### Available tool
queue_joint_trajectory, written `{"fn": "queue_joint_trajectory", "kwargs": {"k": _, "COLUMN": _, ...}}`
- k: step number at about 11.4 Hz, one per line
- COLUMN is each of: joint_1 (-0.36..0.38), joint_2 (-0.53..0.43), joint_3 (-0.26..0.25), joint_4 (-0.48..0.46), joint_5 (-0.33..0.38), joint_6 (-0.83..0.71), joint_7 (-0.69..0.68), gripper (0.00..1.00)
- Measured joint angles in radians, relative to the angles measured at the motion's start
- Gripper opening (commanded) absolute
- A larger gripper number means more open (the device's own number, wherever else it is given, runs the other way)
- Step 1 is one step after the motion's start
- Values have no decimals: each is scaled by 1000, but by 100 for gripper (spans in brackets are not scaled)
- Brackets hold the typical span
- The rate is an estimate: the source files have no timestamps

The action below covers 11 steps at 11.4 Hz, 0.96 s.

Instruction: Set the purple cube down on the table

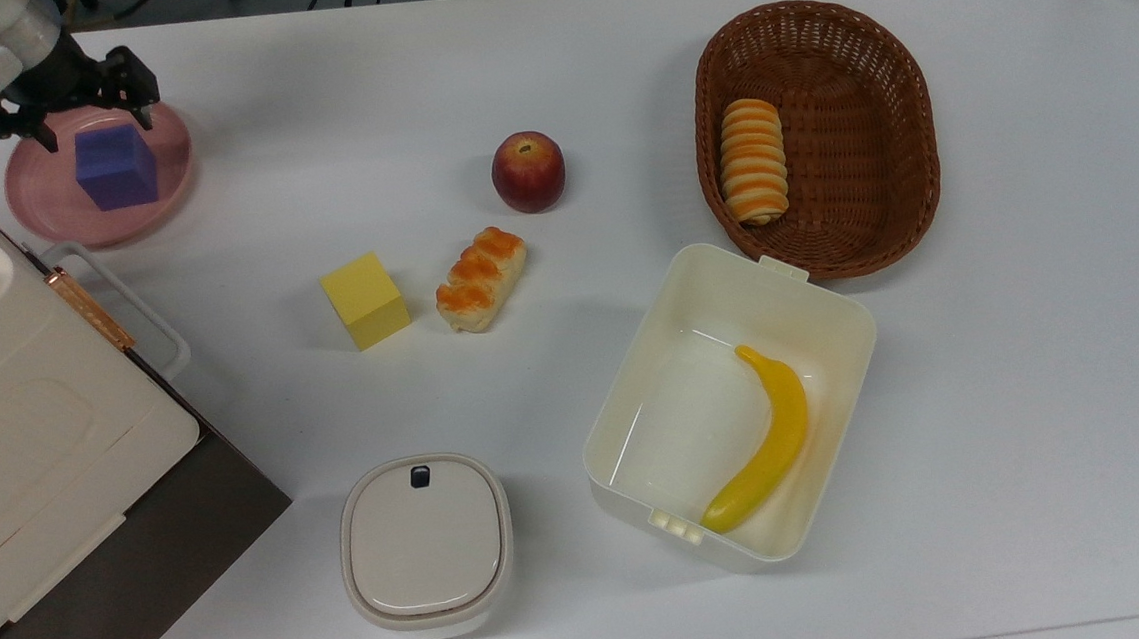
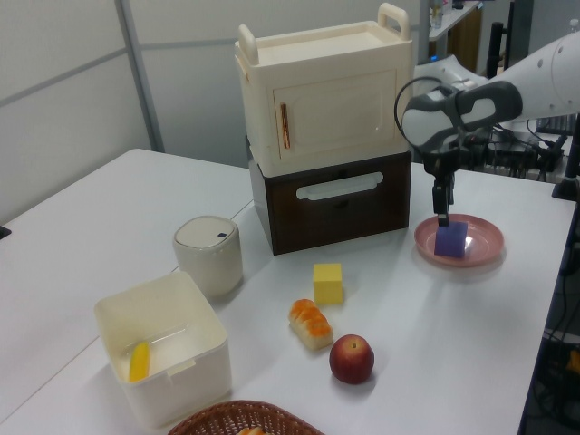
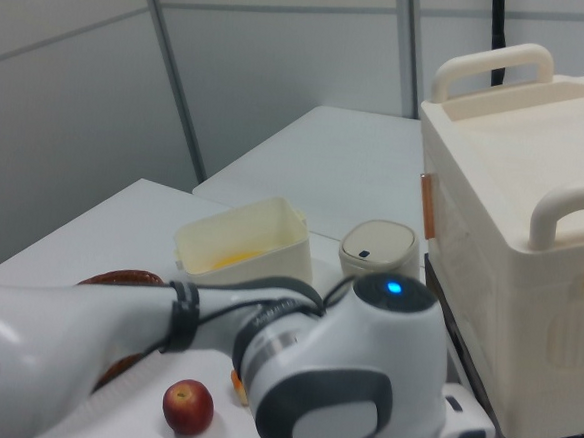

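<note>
Now spread across the white table [image 1: 1035,377], from largest to smallest: a cream cabinet [image 2: 322,86] with handles stacked on a dark brown drawer unit [image 2: 331,199] at the top view's left edge; the white robot arm [image 2: 535,77], whose big wrist joint with a blue light [image 3: 346,383] fills the right view's foreground; an oval wicker basket [image 1: 904,151] holding a striped bread roll [image 1: 752,159]; and an open cream box [image 1: 830,311] with a banana [image 1: 764,443] lying inside. A lidded, rounded cream container [image 1: 427,544] stands near the top view's bottom edge. Toward the top view's upper left, the round pink plate [image 1: 41,211] carries the purple cube [image 1: 116,167], which rests flat on the plate, not on the table itself. The end effector [image 1: 84,113] hangs directly over the cube's far edge in the top view, its two black fingers [image 1: 140,86] spread wider than the cube and gripping nothing; in the left view one fingertip sits just at the cube's top, and contact cannot be told. Mid-table lie a yellow cube [image 1: 365,300], just beside it an orange-glazed bun [image 1: 481,279], and a red apple [image 1: 528,171] nearby.
</note>
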Motion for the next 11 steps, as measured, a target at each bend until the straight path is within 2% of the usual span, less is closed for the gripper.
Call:
{"fn": "queue_joint_trajectory", "kwargs": {"k": 5, "joint_1": -21, "joint_2": 51, "joint_3": 0, "joint_4": -23, "joint_5": -6, "joint_6": 61, "joint_7": -17, "gripper": 99}}
{"fn": "queue_joint_trajectory", "kwargs": {"k": 8, "joint_1": -24, "joint_2": 73, "joint_3": 0, "joint_4": -46, "joint_5": -6, "joint_6": 124, "joint_7": -17, "gripper": 48}}
{"fn": "queue_joint_trajectory", "kwargs": {"k": 9, "joint_1": -27, "joint_2": 81, "joint_3": 0, "joint_4": -58, "joint_5": -6, "joint_6": 147, "joint_7": -17, "gripper": 44}}
{"fn": "queue_joint_trajectory", "kwargs": {"k": 11, "joint_1": -30, "joint_2": 78, "joint_3": 0, "joint_4": -59, "joint_5": -6, "joint_6": 155, "joint_7": -17, "gripper": 42}}
